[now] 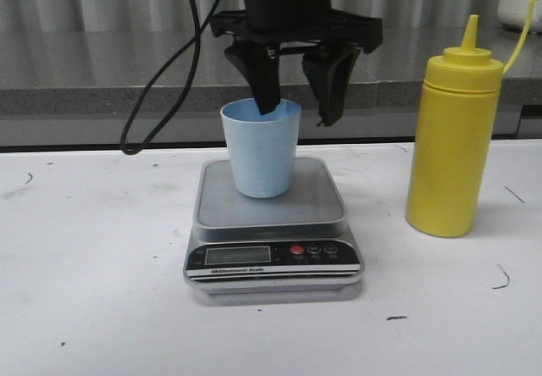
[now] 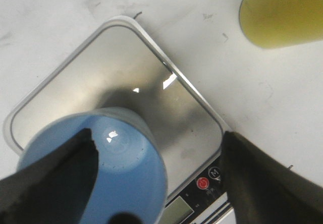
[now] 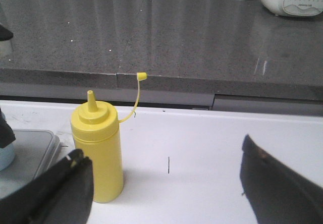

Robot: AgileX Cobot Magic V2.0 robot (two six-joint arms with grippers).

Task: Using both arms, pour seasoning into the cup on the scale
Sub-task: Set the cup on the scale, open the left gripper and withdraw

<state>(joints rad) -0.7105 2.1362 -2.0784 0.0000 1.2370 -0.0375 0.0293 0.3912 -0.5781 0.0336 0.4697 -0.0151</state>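
Left fingers (image 1: 268, 80) straddle the cup (image 1: 259, 150) rim — one tip visible at its mouth.

Scale (image 1: 273, 223): LCD reading too small to tell; near edge cut off in the left wrist view.
Seasoning bottle (image 2: 282, 13): blurred and cropped in that view.
Cup (image 3: 5, 156): a sliver only in the right wrist view.
Left gripper (image 1: 296, 84): one finger hid part of the cup rim.

The yellow squeeze bottle (image 3: 98, 156) stands upright on the white table (image 3: 202, 153) at lower left, its cap (image 3: 142, 75) dangling open on a thin strap. The right gripper (image 3: 166, 193) frames the bottom edge, fingers (image 3: 275, 183) spread wide. A grey countertop (image 3: 166, 37) fills the upper frame.
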